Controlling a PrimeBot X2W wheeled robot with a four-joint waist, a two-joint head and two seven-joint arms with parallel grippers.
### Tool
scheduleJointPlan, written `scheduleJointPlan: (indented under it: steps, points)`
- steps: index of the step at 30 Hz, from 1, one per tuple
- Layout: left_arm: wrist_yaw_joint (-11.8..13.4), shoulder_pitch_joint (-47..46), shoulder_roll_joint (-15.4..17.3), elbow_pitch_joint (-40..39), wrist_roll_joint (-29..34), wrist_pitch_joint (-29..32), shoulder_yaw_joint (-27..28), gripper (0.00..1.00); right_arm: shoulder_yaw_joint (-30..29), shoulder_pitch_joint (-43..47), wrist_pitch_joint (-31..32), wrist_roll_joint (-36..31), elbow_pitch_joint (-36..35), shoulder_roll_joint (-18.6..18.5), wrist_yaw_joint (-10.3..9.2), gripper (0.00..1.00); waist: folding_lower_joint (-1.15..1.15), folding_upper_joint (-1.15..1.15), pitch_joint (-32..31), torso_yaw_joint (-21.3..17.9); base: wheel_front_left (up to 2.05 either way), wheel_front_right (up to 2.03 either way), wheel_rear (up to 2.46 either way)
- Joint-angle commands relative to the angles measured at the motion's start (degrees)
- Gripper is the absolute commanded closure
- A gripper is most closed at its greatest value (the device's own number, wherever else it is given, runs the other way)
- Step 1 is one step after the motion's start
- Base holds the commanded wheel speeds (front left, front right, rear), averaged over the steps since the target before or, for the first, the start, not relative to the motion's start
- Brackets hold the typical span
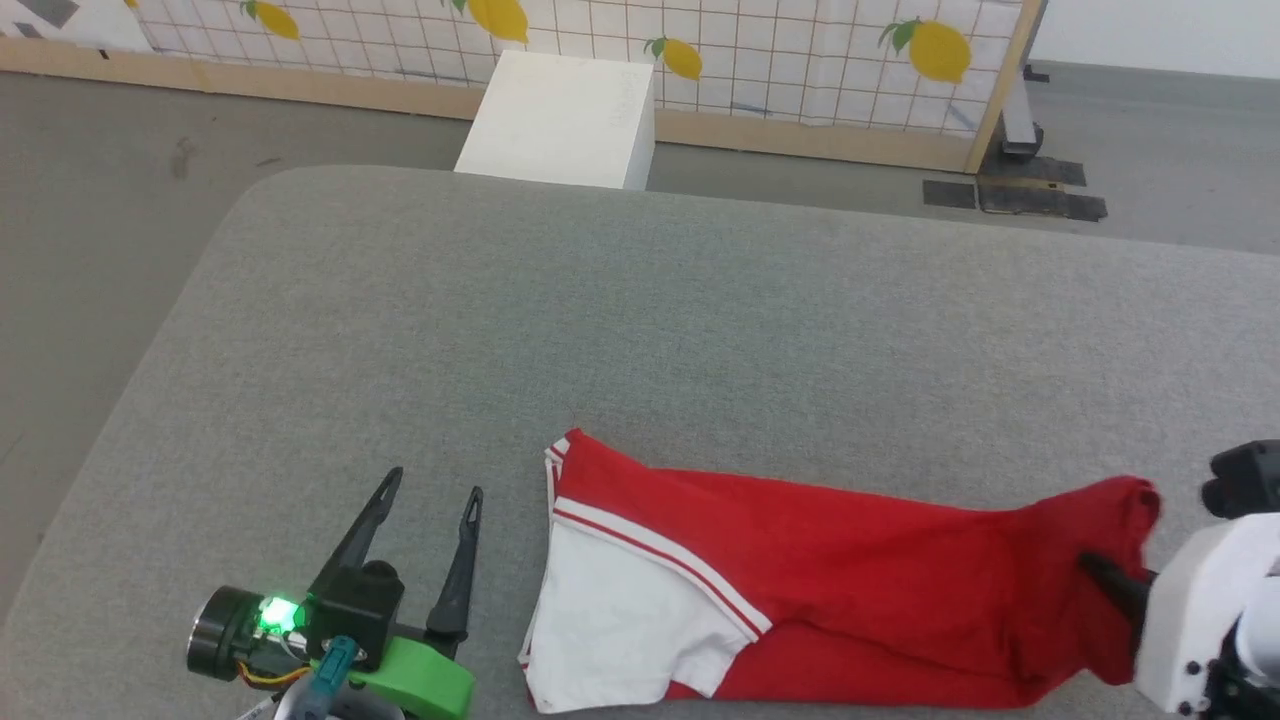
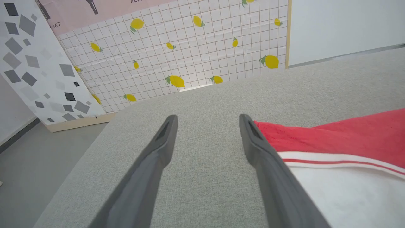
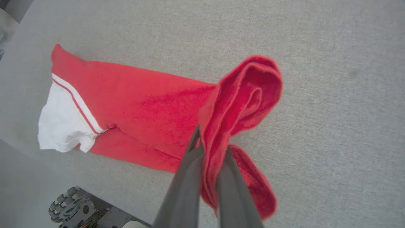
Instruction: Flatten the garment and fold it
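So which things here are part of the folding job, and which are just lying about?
Job: shirt; right gripper, shut on the shirt's end; left gripper, open beside it; grey table underneath.
Lying about: white box; lemon-print panel.

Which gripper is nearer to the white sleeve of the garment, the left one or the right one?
Left. The left gripper is open just beside the white sleeve. The right gripper is shut on the opposite red end of the garment, away from that sleeve.

Red garment (image 1: 850, 590), apparently folded lengthwise
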Motion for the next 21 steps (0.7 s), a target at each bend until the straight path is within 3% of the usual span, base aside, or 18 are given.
scheduleJointPlan:
  steps: [1, 8, 11, 21]
  points:
    - [-0.3, 0.69, -0.51, -0.22, 0.6, -0.22, 0.31, 0.0, 0.27, -0.32, 1.62, 1.05, -1.63, 2.36, -0.09, 1.0, 0.0, 0.0, -0.06, 0.45, 0.0, 0.0, 0.0]
    - [-0.97, 0.49, -1.54, -0.03, 1.18, -0.22, 0.69, 0.0, 3.3, -2.75, 7.95, 2.62, -6.4, 10.29, -0.09, 1.0, 0.0, 0.0, 0.33, 2.45, 0.0, 0.0, 0.0]
    - [-1.19, 0.3, -1.91, 0.02, 1.42, -0.22, 0.84, 0.0, 5.12, -3.96, 8.66, 3.95, -6.07, 10.88, -0.09, 1.0, 0.0, 0.0, 0.87, 3.52, 0.0, 0.0, 0.0]
    - [-2.26, -0.8, -3.04, 0.29, 2.28, -0.22, 1.21, 0.0, 14.61, -8.15, 2.35, 12.97, 2.38, 10.96, -0.09, 1.0, 0.0, 0.0, 3.72, 7.19, 0.0, 0.0, 0.0]
